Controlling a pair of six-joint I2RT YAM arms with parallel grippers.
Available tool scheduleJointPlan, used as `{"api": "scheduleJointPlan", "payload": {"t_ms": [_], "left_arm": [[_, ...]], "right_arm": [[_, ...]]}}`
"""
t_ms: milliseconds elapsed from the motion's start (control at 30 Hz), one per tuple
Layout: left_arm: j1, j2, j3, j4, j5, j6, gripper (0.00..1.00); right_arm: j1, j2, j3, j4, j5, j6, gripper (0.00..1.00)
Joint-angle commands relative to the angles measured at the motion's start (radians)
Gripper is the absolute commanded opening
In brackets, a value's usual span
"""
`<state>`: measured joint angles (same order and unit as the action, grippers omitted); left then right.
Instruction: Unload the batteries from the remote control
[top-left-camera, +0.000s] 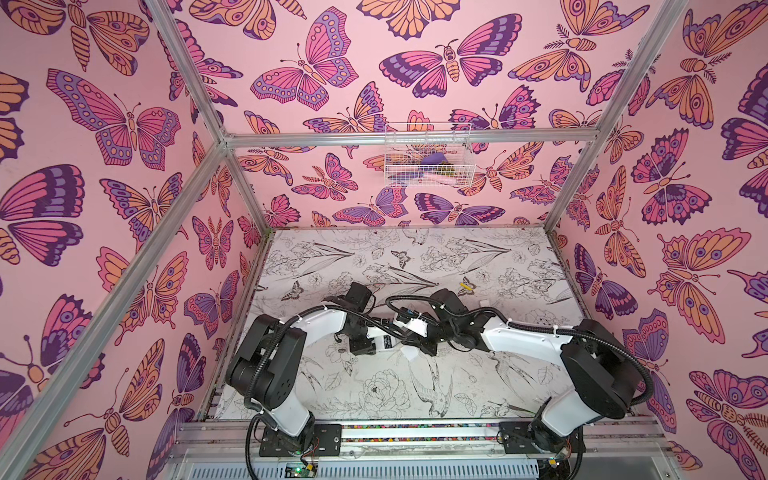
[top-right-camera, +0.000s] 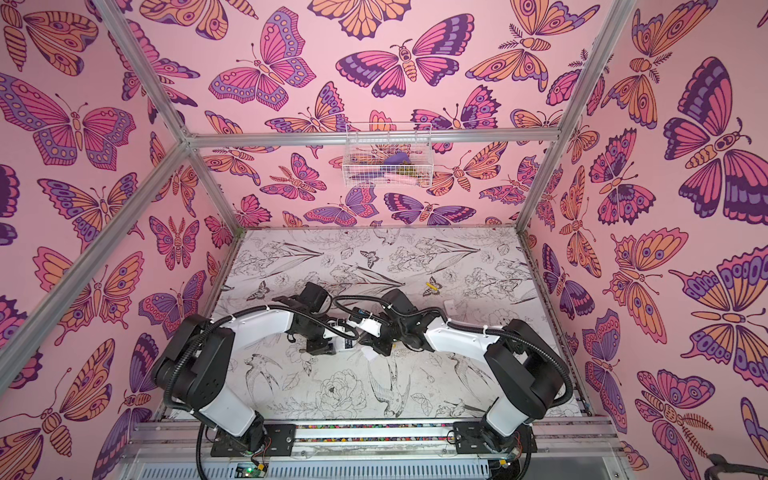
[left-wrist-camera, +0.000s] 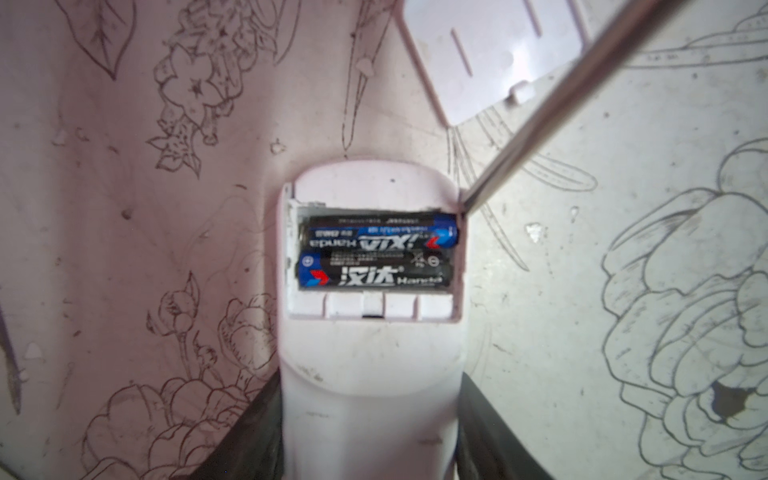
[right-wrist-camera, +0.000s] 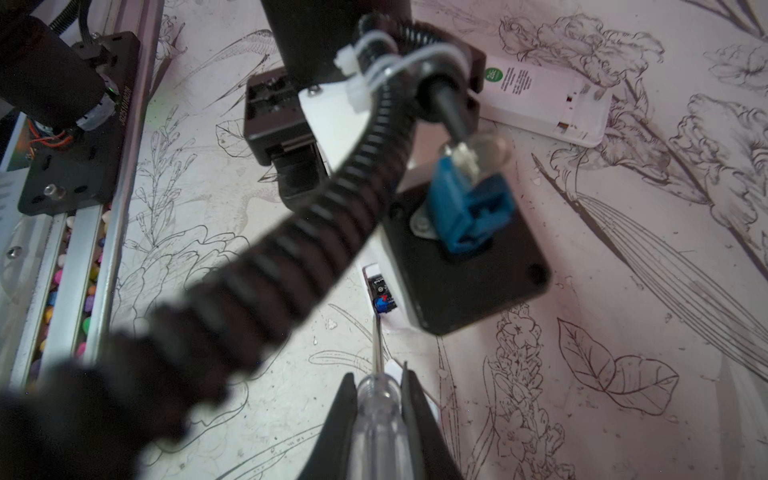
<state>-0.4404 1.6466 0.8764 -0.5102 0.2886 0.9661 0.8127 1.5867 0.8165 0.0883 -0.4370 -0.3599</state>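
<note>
In the left wrist view the white remote control (left-wrist-camera: 370, 353) lies back-up, and my left gripper (left-wrist-camera: 370, 415) is shut on its body, a dark finger (left-wrist-camera: 257, 419) pressed to each side. Its compartment is uncovered and two black batteries (left-wrist-camera: 374, 237) (left-wrist-camera: 374, 276) with blue ends lie side by side inside. My right gripper (right-wrist-camera: 379, 376) is shut on the clear handle of a screwdriver (right-wrist-camera: 376, 415). The metal shaft (left-wrist-camera: 561, 104) slants in, and its tip touches the compartment's corner by the upper battery's blue end (right-wrist-camera: 382, 303). In both top views the two grippers meet mid-table.
A white battery cover (left-wrist-camera: 490, 54) lies just beyond the remote. A second white remote (right-wrist-camera: 544, 104) lies farther off, partly behind the left arm. In both top views a yellow battery (top-left-camera: 467, 286) (top-right-camera: 432, 286) lies toward the back right, and a wire basket (top-left-camera: 428, 156) hangs on the back wall.
</note>
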Motion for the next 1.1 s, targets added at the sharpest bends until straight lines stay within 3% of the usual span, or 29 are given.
{"api": "scheduleJointPlan", "payload": {"t_ms": [0,233,567,867,1067], "left_arm": [[-0.008,0.025,-0.030,-0.039,0.013,-0.057,0.44],[-0.009,0.009,-0.045,-0.037,0.012,-0.057,0.45],[-0.009,0.012,-0.040,-0.040,0.007,-0.060,0.45],[-0.011,0.011,-0.040,-0.039,0.014,-0.060,0.45],[-0.012,0.015,-0.037,-0.040,0.006,-0.057,0.45]], "right_arm": [[0.036,0.004,-0.091,0.139,0.088,-0.018,0.00],[0.060,-0.078,-0.208,0.355,0.157,-0.042,0.00],[0.051,-0.080,-0.126,0.136,0.079,-0.051,0.00],[0.050,-0.023,-0.094,0.107,0.007,-0.047,0.00],[0.047,0.008,-0.049,0.035,0.036,-0.054,0.00]]}}
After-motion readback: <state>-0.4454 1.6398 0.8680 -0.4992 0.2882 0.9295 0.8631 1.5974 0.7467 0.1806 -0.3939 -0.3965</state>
